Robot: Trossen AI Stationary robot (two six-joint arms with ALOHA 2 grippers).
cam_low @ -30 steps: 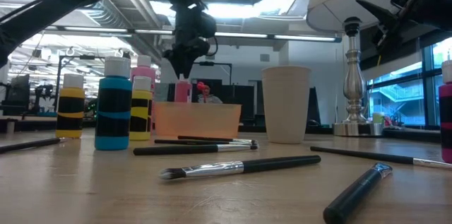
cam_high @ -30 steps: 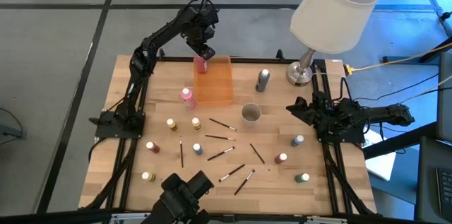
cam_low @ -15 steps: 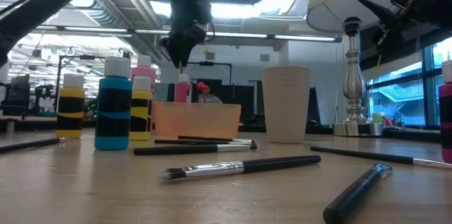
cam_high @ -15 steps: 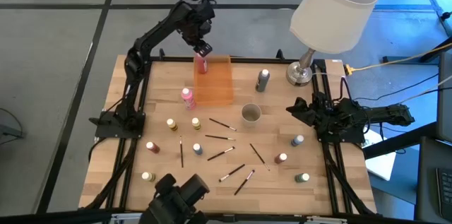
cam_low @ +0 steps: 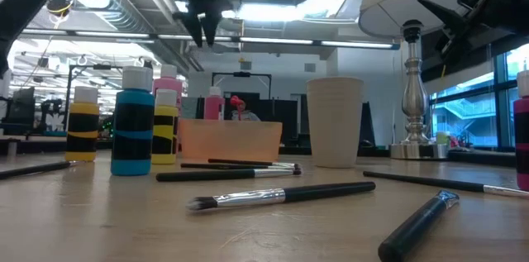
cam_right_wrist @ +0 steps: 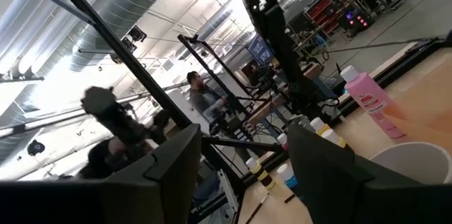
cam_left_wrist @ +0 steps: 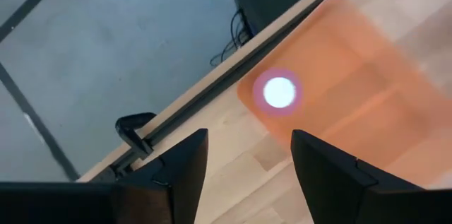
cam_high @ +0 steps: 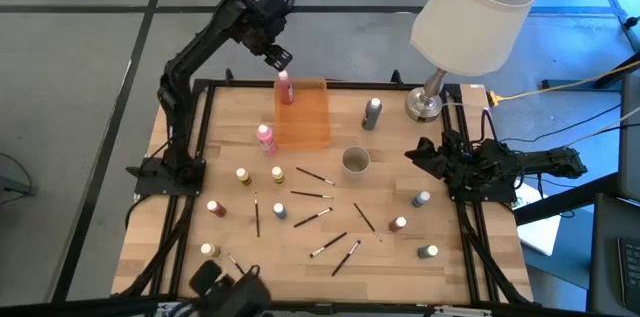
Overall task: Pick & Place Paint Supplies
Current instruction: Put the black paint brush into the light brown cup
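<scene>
The left arm has risen and drawn back beyond the table's far edge; its left gripper [cam_high: 278, 57] hangs spread open, empty, above the pink bottle [cam_high: 285, 88] left upright in the orange tray [cam_high: 308, 117]. The right gripper [cam_high: 420, 152] waits parted. Eleven bottles and eight brushes show.

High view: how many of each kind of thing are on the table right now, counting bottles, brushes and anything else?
Paint bottles: 11 (one stands in the tray)
Paintbrushes: 8 (one at the near edge is partly hidden)
Orange tray: 1
Cup: 1
Lamp: 1
Total: 22
</scene>
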